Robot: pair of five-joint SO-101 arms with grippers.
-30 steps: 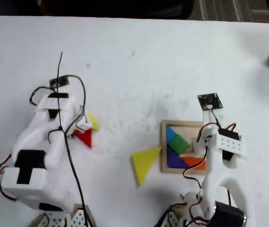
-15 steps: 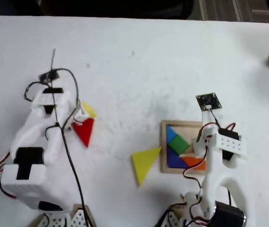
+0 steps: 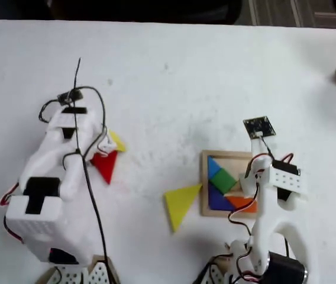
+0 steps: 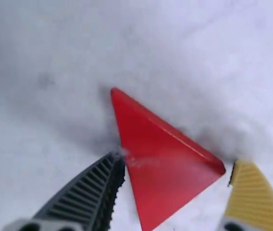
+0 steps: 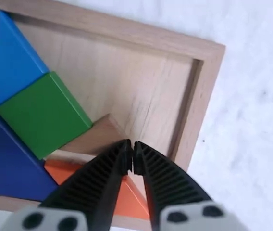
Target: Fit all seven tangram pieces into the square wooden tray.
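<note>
Triangle (image 4: 165,168), red, between spread left jaws; right jaws closed over bare tray (image 5: 204,96) floor.

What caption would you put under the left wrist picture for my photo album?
Left gripper, fingers open, flanking a red triangle on the white table.

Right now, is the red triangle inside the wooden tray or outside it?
Outside: the red triangle lies on the white table, well apart from the wooden tray.
</note>
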